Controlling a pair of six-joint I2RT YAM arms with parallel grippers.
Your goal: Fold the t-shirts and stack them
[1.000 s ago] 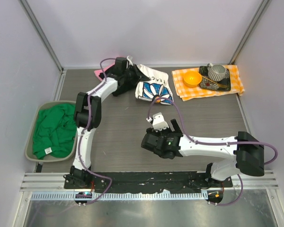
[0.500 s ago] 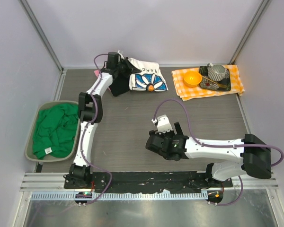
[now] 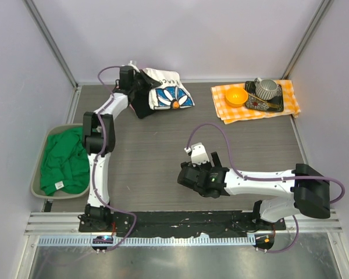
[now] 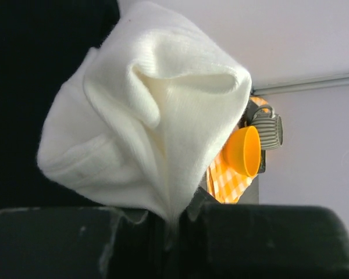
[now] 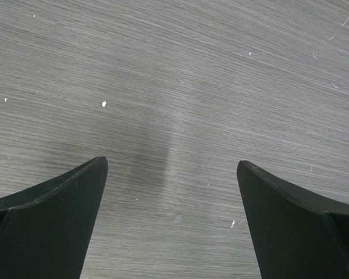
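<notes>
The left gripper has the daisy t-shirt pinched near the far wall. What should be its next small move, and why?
Probably the left gripper should carry the daisy t-shirt over the black t-shirt by the far wall and lower it. The cloth is already folded, ready to be stacked, and the right gripper hovers open over the bare middle of the table.

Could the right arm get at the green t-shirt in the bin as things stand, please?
Probably not: the green t-shirt lies in the bin at the left edge, and the left arm stands between it and the open right gripper.
</notes>
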